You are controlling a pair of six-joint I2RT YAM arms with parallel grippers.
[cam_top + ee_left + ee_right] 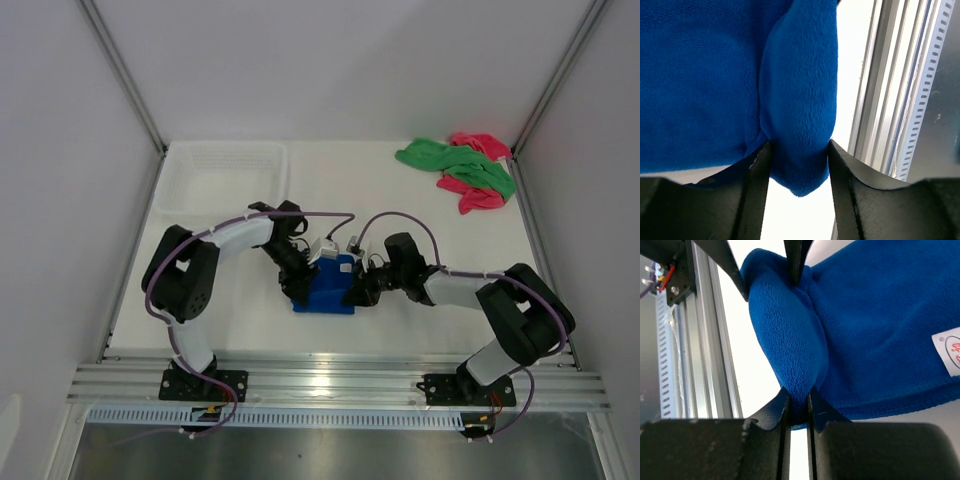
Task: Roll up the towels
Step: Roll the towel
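Near the white basket (pixel 172 196), the left gripper (pixel 797 150) is set astride the folded near edge of the blue towel (pixel 330 287), which lies mid-table between the arms. Cloth fills its parted jaws, but whether it is clamped cannot be told. The same edge is pinched thin by the right gripper (pixel 799 392). For a tight roll, the fold should be turned evenly from both ends. The green towel (pixel 458 163) and pink towel (pixel 478 198) are heaped, unrolled, in the far right corner.
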